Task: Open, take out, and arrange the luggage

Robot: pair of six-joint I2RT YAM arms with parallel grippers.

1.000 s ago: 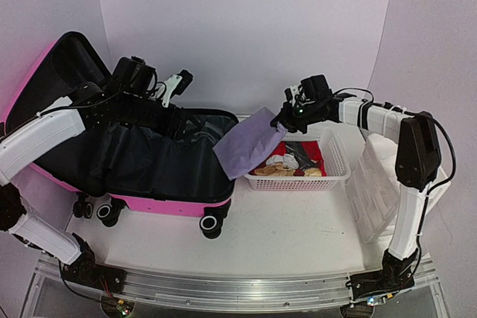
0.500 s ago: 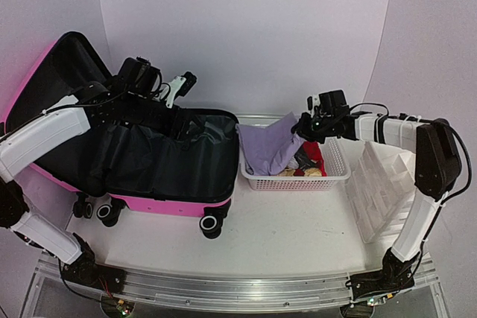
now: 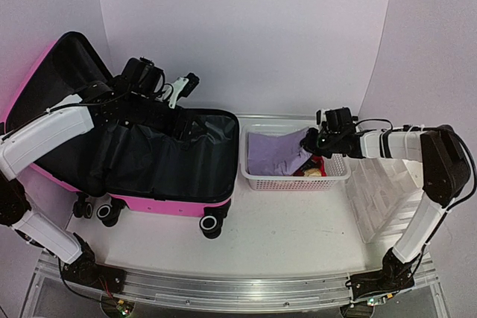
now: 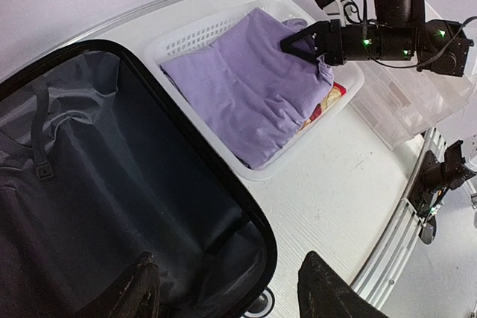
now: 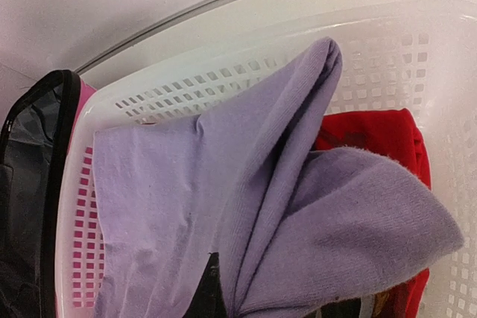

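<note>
The hot-pink hard-shell luggage (image 3: 186,173) lies open on the left. The right gripper (image 3: 313,141) pinches the lilac knit garment (image 3: 272,156) over the white mesh plastic basket (image 3: 291,184). Lower the garment flat before releasing it. The left gripper (image 3: 181,84) hangs over the luggage, jaws apart and empty.

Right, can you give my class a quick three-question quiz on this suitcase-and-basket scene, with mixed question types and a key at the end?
1. True or false: the luggage lies open.
2. Multiple choice: the purple garment rests in A) the luggage, B) the white basket, C) a cardboard box.
3. Fill in: the right gripper is shut on the ____.
Key: 1 true; 2 B; 3 purple garment.
</note>
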